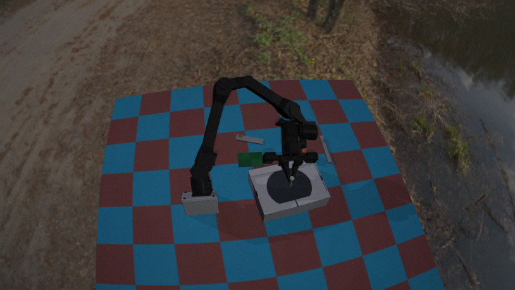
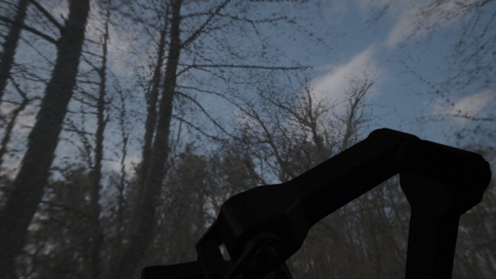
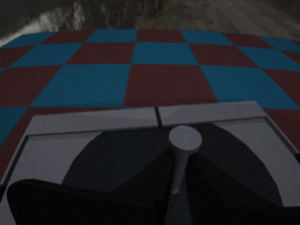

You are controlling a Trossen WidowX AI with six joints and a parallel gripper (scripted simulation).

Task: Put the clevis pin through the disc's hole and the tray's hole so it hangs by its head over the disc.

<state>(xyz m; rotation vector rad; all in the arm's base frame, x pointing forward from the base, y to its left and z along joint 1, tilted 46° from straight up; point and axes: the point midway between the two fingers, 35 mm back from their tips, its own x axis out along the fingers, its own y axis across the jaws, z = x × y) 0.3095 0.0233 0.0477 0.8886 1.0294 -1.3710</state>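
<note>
Fingers: the gripper point(image 1: 291, 180) point(image 3: 180, 155) is nearly closed, its black tips pinching the steel pin.
Pin: the clevis pin point(image 1: 291, 178) point(image 3: 185, 139) is gripped head up, its round head above the fingertips and its shank pointing down over the disc; whether its lower end is in the hole cannot be told.
Disc: the wide, dark disc point(image 1: 279, 190) point(image 3: 99, 158) lies inside the tray, below the fingers; its middle hole is hidden.
Tray: the pale, rimmed tray point(image 1: 295, 206) point(image 3: 89, 119) sits on the table, with a dark line across its rim on one side.
Arm: the black arm point(image 1: 215, 118) point(image 2: 350, 180) rises from a pale base block point(image 1: 200, 206), bends at the top and comes down to the tray.
Green block: a green rectangle point(image 1: 249, 159) lies near the tray, on the base's side.
Bars: one thin grey bar point(image 1: 249, 139) lies beyond the green rectangle; another bar point(image 1: 325, 149) lies past the wrist.
Table: blue and dark-red checks cover the tabletop point(image 1: 245, 259) point(image 3: 165, 79).
Surroundings: bare trees point(image 2: 166, 103) stand under a cloudy sky.
</note>
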